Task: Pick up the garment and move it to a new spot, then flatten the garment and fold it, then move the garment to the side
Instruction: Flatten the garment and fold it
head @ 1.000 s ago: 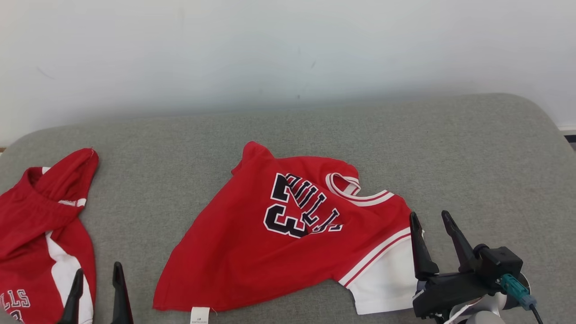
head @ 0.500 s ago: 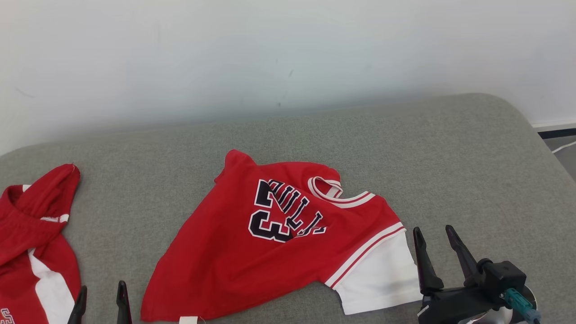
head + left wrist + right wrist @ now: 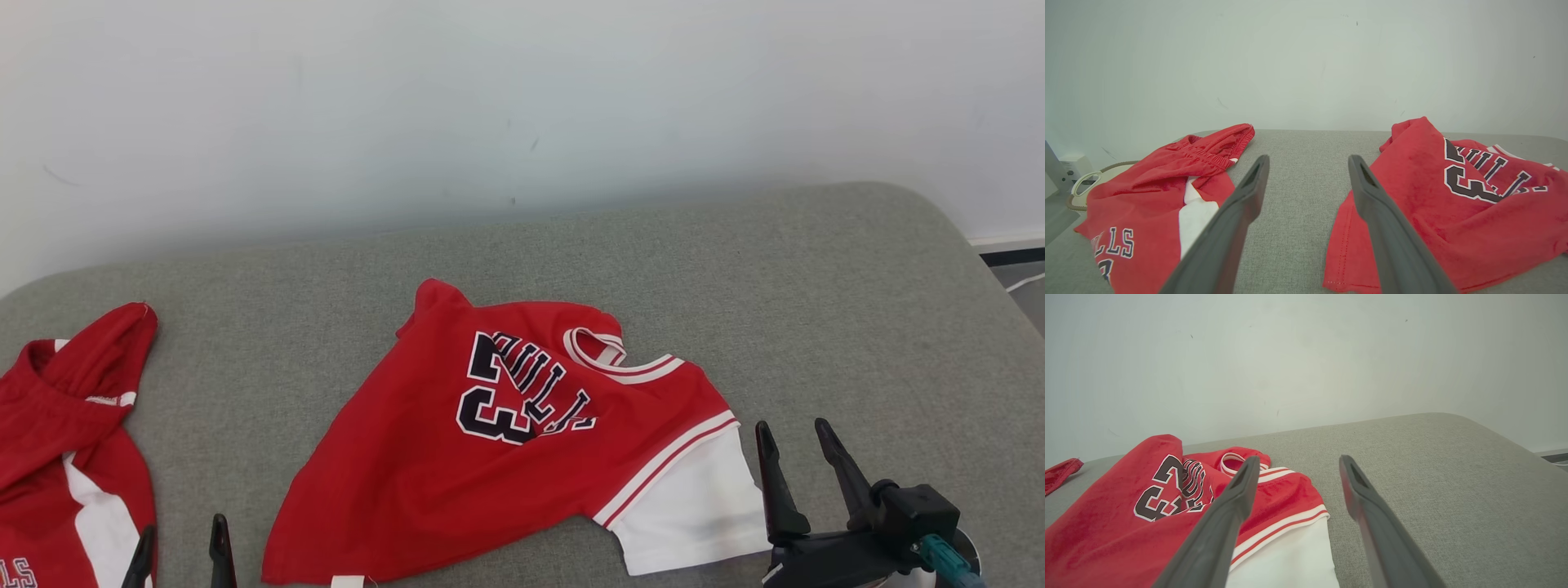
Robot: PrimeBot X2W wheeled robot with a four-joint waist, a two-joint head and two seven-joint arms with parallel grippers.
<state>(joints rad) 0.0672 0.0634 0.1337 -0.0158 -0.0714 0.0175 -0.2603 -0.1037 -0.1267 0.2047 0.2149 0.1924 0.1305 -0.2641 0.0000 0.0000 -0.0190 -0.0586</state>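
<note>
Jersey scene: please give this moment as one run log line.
jersey: crumpled on grey surface | left claw: open, empty | right claw: open, beside white sleeve

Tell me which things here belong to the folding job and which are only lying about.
Job: red jersey, crumpled on the grey padded surface; left hand and right hand, both open, empty.
Lying about: red shorts, apart at the left, likely not this garment.
</note>
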